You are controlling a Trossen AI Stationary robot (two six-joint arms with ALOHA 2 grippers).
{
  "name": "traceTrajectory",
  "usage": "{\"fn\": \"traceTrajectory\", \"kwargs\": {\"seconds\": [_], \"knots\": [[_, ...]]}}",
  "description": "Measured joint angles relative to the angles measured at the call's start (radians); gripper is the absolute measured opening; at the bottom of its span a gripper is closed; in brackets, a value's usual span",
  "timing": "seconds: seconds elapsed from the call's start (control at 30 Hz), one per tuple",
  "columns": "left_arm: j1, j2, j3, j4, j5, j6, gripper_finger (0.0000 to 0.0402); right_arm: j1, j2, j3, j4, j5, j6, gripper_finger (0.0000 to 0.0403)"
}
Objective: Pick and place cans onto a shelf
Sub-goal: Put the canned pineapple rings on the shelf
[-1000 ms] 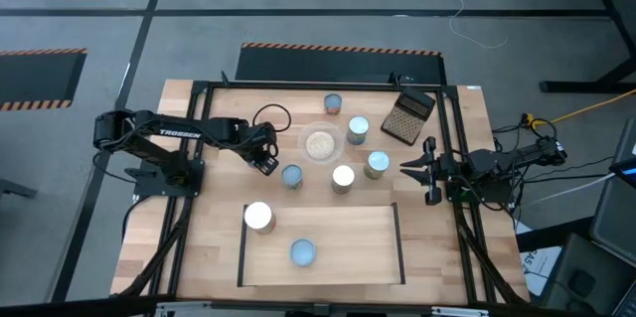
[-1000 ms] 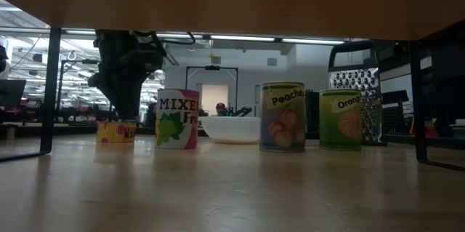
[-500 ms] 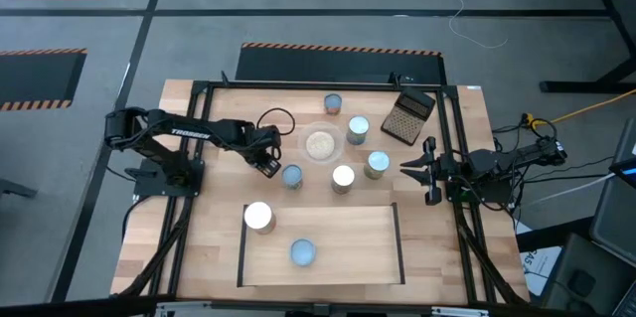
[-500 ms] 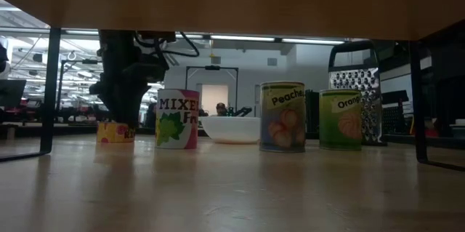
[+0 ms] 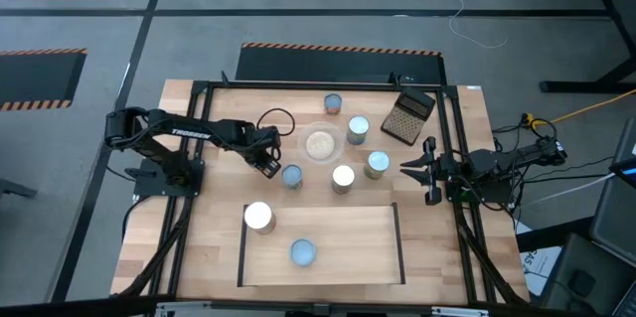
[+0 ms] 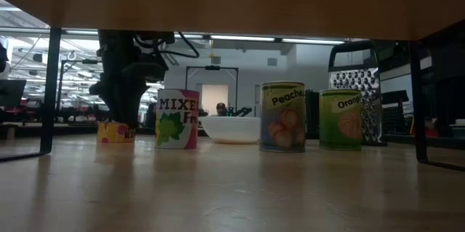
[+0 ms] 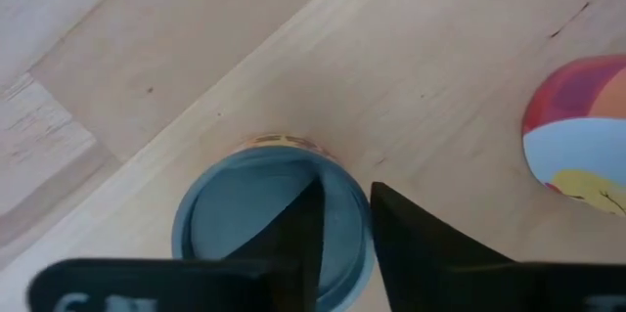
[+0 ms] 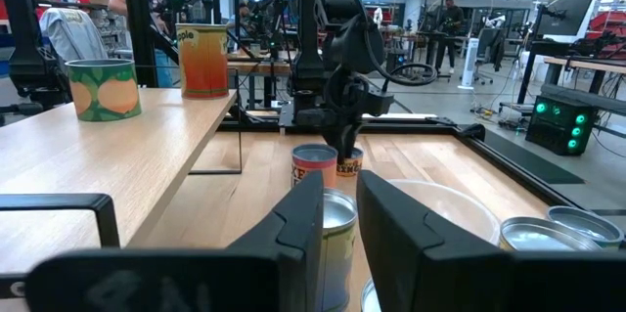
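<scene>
Left gripper (image 5: 268,161): low over the surface (image 5: 209,228), fingers straddling the rim of a blue-topped can (image 7: 272,225); grip not clear.
Right gripper (image 5: 422,170): waiting, fingers narrowly parted, empty.
Shelf (image 5: 348,247): at the near edge of the table, carrying 2 cans.

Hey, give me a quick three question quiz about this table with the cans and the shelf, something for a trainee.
1. How many cans stand on the shelf?
2. True or false: the right gripper hovers over the bowl.
3. The left gripper is above: A a can, B the bowl, C the grater.
Key: 1 two. 2 false, it sits at the table's right edge. 3 A.
</scene>
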Motion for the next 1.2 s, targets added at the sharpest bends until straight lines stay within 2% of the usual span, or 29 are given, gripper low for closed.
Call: {"fn": "traceTrajectory", "kwargs": {"seconds": [0.3,0.57,0.8,1.2], "knots": [[0.0,-0.002,-0.001,-0.001,0.003,0.002,0.0008,0.0,0.0,0.0,0.0,0.0,0.004,0.0071],[0.0,-0.004,0.025,-0.015,-0.003,0.079,0.0003,0.0,0.0,0.0,0.0,0.0,0.004,0.0071],[0.0,-0.004,0.165,-0.185,-0.082,0.222,0.0002,0.0,0.0,0.0,0.0,0.0,0.003,0.0071],[0.0,-0.006,0.494,-0.413,-0.13,0.399,0.0001,0.0,0.0,0.0,0.0,0.0,0.0,0.0071]]}}
